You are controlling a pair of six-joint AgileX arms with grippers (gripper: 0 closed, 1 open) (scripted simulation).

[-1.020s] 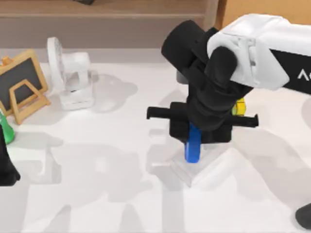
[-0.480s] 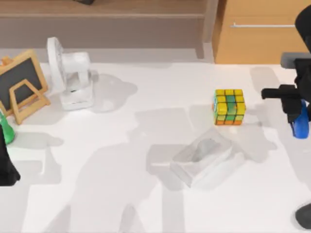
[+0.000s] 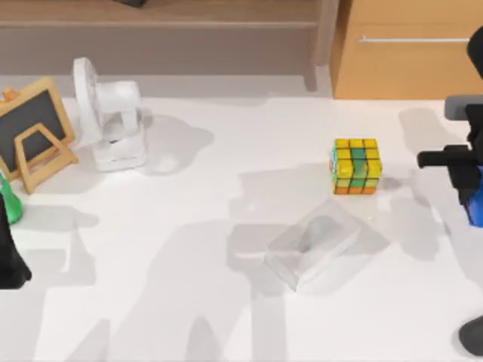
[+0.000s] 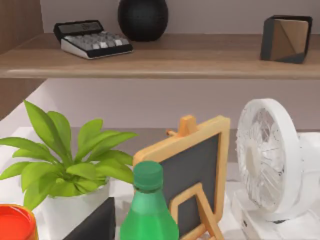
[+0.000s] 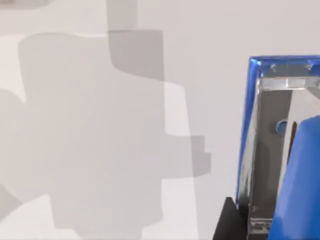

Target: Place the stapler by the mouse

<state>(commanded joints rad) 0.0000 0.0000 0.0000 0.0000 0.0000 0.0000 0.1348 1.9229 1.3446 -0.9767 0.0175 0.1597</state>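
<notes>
The blue stapler point(image 3: 476, 211) hangs at the table's far right edge, gripped by my right gripper point(image 3: 469, 192), which is shut on it. In the right wrist view the stapler point(image 5: 300, 165) has a blue body and a shiny metal inner part, with a black fingertip point(image 5: 227, 222) beside it above bare white table. A dark rounded shape point(image 3: 472, 335), cut off at the lower right corner, could be the mouse; I cannot tell for certain. My left gripper point(image 3: 9, 256) is parked at the left edge.
A colourful puzzle cube point(image 3: 355, 166) stands left of the stapler. A clear box-like object point(image 3: 317, 245) lies at centre. A white fan point(image 3: 113, 121), a small chalkboard point(image 3: 34, 132) and a green bottle point(image 3: 9, 200) stand at the left. A wooden cabinet point(image 3: 407, 53) is at the back right.
My right arm has swung from the table's middle to the far right edge, carrying the stapler with it. The cube, hidden before, is uncovered. The left arm has not moved.
</notes>
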